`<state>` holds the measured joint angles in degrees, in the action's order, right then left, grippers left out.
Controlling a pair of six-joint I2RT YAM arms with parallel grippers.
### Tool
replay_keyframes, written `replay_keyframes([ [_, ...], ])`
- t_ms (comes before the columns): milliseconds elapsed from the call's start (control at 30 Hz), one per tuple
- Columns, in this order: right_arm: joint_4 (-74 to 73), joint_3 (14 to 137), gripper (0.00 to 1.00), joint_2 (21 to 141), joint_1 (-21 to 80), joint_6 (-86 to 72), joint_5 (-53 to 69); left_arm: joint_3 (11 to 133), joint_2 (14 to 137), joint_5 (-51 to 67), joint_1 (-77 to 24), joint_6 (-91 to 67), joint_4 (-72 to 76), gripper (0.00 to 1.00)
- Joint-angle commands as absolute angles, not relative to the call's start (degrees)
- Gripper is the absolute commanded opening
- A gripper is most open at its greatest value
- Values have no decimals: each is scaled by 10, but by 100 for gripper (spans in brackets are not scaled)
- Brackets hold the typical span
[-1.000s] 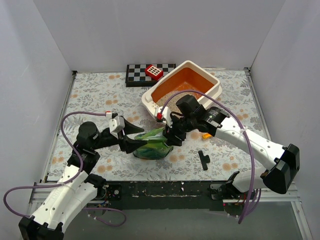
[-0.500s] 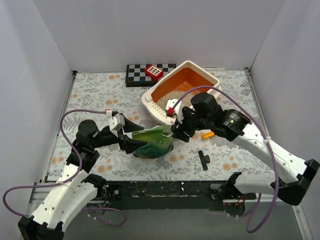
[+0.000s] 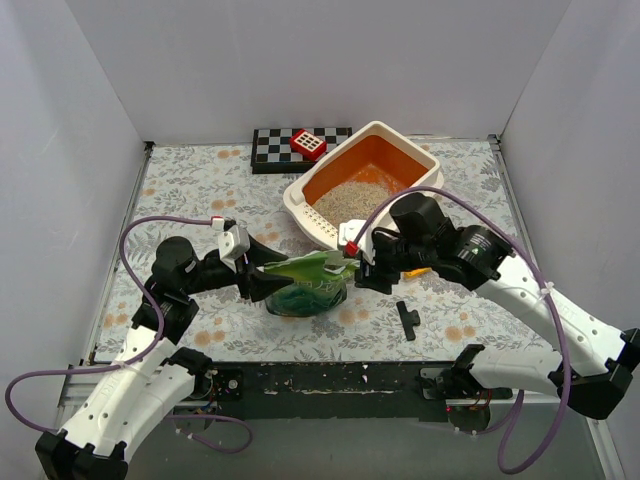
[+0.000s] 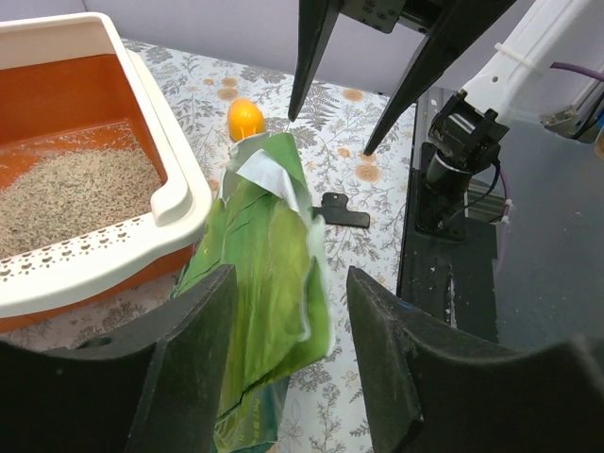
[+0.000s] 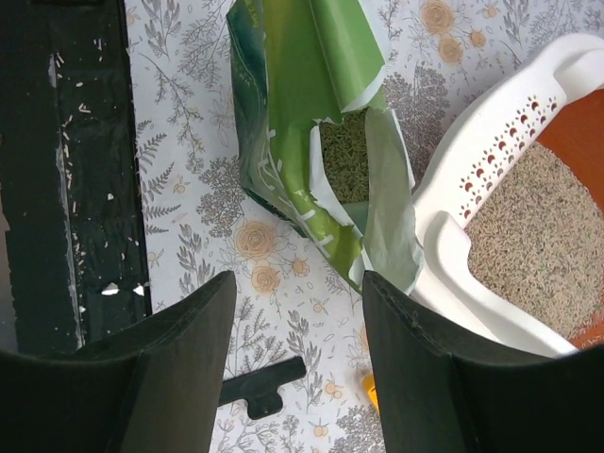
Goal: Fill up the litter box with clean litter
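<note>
The litter box (image 3: 297, 205) is part-filled with clean litter (image 3: 360, 197); more waits in the green bag (image 3: 310, 290) beside it. The left tool (image 3: 272, 278) and right tool (image 3: 352, 272) are both spread apart.

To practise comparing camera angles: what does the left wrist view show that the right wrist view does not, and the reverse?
Only the left wrist view shows the right gripper, jaws open, above the green bag. Only the right wrist view looks into the bag's open mouth, with granules inside. Both show the bag, the litter box holding clean litter, and a black clip.
</note>
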<state>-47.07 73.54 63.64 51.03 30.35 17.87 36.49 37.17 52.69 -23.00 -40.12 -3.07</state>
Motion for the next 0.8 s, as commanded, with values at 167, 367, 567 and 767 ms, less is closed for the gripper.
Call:
replay_keyframes([
  [167,-435,747,60,685,512,380,216,364,364,522,-230,-388,-35,16],
  [367,-425,742,59,705,512,386,225,355,359,511,-230,-383,-32,3],
  [567,-405,732,59,718,512,397,214,352,354,509,-230,-383,-31,0],
  [767,-404,716,56,729,512,401,229,349,352,504,-232,-383,-32,0],
])
